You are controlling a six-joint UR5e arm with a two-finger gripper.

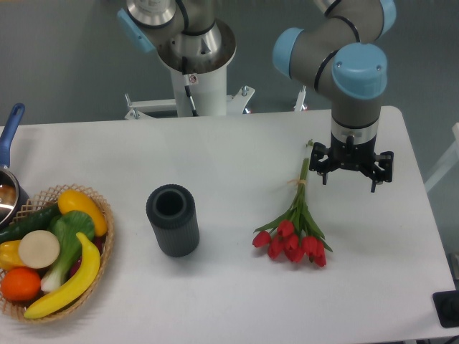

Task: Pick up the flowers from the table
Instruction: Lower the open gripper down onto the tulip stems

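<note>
The flowers (292, 236), a bunch of red tulips with long green stems tied together, lie flat on the white table (237, 150), heads toward the front and stems pointing to the back. My gripper (351, 174) hangs just right of the stems, above the table, with its black fingers spread open and nothing between them. It is apart from the flowers.
A dark grey ribbed cylindrical vase (173, 219) stands upright left of the flowers. A wicker basket (100, 208) with a banana, an orange and green vegetables sits at the front left. A blue-handled pot (8, 175) is at the left edge. The robot base (197, 68) is behind the table.
</note>
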